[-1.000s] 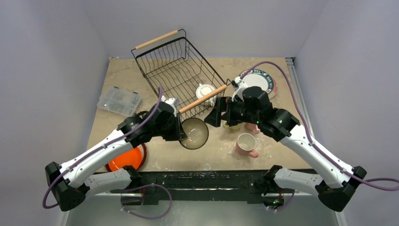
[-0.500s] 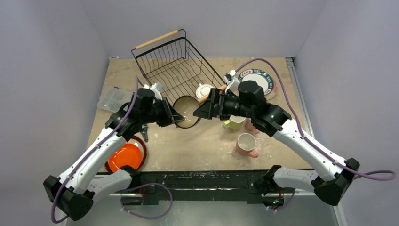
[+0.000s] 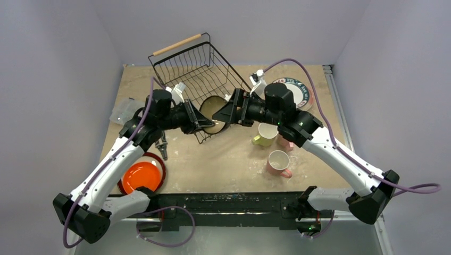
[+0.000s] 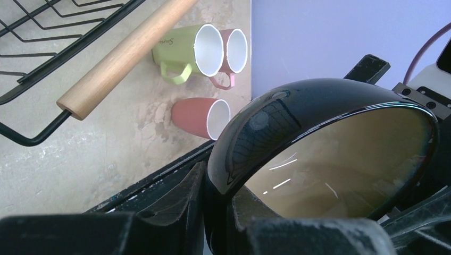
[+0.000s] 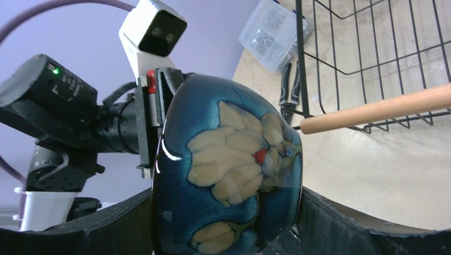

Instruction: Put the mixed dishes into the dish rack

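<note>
The teal bowl (image 3: 214, 112), cream inside, is tipped on its side above the near end of the black wire dish rack (image 3: 186, 69). My left gripper (image 3: 201, 121) is shut on its rim, one finger inside and one outside, as the left wrist view (image 4: 223, 186) shows on the bowl (image 4: 330, 159). My right gripper (image 3: 226, 112) is open, and its jaws straddle the bowl (image 5: 228, 175) from rim to base. I cannot tell whether they touch it. The rack's near wooden handle (image 5: 372, 111) lies just beyond the bowl.
A yellow-green mug (image 3: 264, 134) and two pink mugs (image 3: 278, 162) stand to the right of the rack. A teal-rimmed plate (image 3: 295, 90) lies far right. The orange plate (image 3: 141, 177) sits near left. Black pliers (image 3: 162, 146) and a clear plastic piece (image 3: 123, 110) lie to the left.
My left gripper raised the bowl higher and carried it back to the rack's near end, tipping it. My right gripper swung left and came round the bowl.
</note>
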